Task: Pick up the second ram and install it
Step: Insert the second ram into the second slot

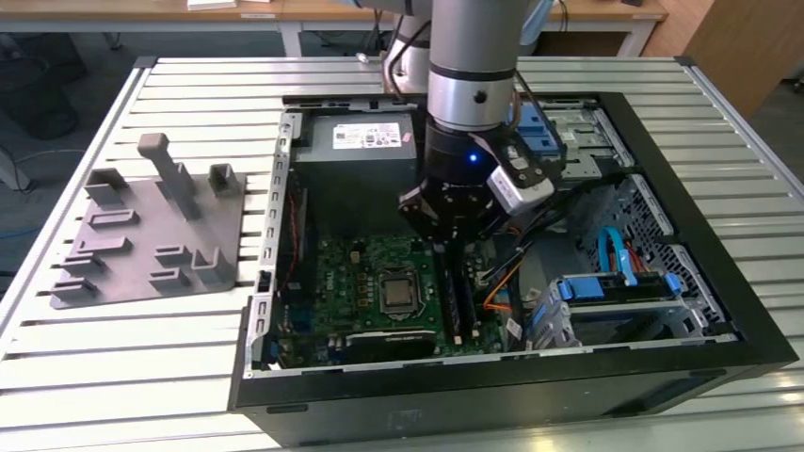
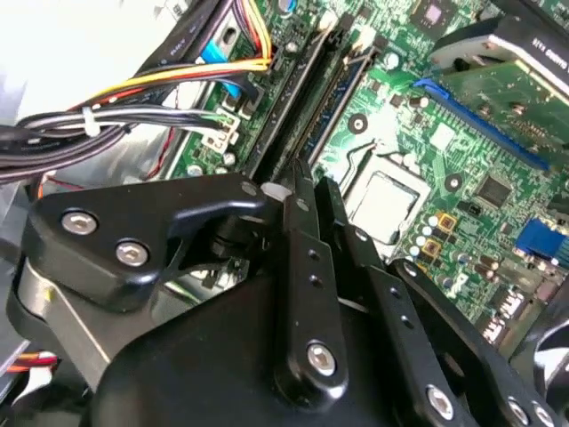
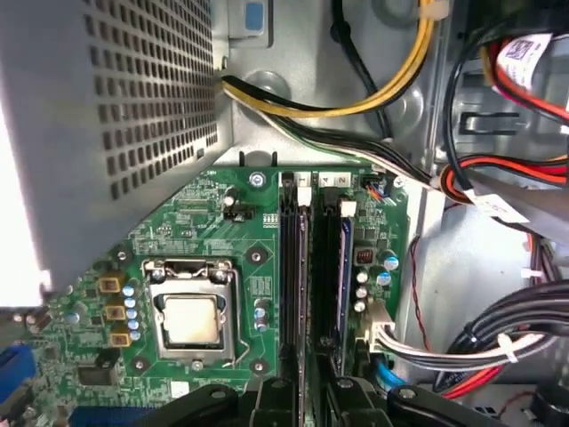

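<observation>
My gripper [image 1: 446,247] reaches down into the open computer case, over the long memory slots of the green motherboard [image 1: 358,273]. The second ram [image 3: 298,285] stands on edge in its slot, its blue-green edge [image 2: 338,98] running out from under the fingertips. In both wrist views the black fingers [image 2: 298,222] stand close together, one on each side of that stick. The gripper [image 2: 311,182] is still part open around it, and its jaws [image 3: 307,396] hide the near end. Another stick with a blue edge [image 3: 345,267] sits in the neighbouring slot.
The grey holder plate [image 1: 151,235] with upright pegs lies on the slatted table at the exterior view's left. The power supply [image 1: 358,151], bundled cables [image 2: 133,98] and the blue drive bay [image 1: 616,287] crowd the slots inside the case.
</observation>
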### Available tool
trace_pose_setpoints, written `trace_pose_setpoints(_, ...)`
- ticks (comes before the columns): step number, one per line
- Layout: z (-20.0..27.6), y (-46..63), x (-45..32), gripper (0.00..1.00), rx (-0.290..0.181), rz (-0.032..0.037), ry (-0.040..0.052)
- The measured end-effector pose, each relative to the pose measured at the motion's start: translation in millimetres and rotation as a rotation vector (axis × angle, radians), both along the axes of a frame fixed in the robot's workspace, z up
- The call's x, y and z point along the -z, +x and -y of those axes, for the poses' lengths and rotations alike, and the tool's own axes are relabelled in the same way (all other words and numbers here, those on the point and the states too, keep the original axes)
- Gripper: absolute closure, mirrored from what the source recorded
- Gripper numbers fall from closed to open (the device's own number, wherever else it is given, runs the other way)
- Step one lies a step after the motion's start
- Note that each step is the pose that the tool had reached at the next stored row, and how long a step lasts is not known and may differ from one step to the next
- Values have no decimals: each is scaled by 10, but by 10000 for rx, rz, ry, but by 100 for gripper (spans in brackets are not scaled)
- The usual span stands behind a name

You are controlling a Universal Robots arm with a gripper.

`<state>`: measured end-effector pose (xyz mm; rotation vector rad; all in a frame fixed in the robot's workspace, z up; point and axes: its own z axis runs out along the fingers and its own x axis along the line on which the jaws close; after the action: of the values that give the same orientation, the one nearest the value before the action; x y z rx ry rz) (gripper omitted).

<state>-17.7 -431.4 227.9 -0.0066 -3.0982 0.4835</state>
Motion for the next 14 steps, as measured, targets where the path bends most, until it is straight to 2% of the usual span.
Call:
trace_pose_setpoints(1, 0, 0, -1, 79, 0, 0, 113)
trace_pose_setpoints(2, 0, -1, -1, 79, 1, -1, 281)
trace_pose_setpoints(3, 0, -4, -1, 80, 0, -1, 473)
trace_pose_setpoints(5, 0, -13, 0, 90, 1, 1, 832)
trace_pose_setpoints(12, 21, -48, -2, 90, 0, 10, 2107)
trace_pose_setpoints(13, 30, -49, -2, 90, 0, 12, 2263)
trace_pose_setpoints(14, 50, -49, -3, 90, 0, 13, 2291)
